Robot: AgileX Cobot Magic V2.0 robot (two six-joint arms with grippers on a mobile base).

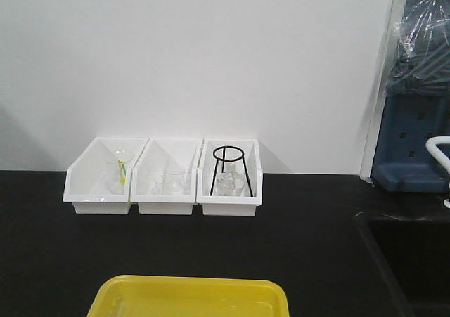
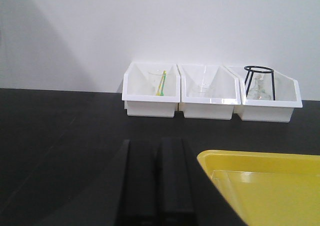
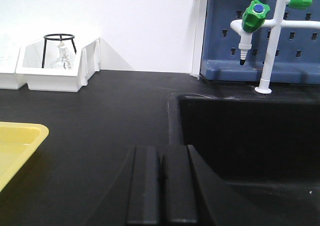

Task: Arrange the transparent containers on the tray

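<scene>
A black tabletop (image 1: 211,247) fills the lower half of the frame, meeting a plain white wall (image 1: 197,57) above. Three white bins stand side by side, touching, against the wall at centre left. The left bin (image 1: 98,190) holds a clear glass vessel with a yellow-green stick (image 1: 121,171) in it; the middle bin (image 1: 167,190) holds clear glassware; the right bin (image 1: 230,190) holds a black wire tripod stand (image 1: 230,168) over more clear glass. At the bottom centre, the far rim of the yellow tray (image 1: 190,289) shows, cut off by the frame edge. At lower right lies a dark sink (image 1: 408,261); above it, at the right edge, stands a blue pegboard rack (image 1: 411,141).
</scene>
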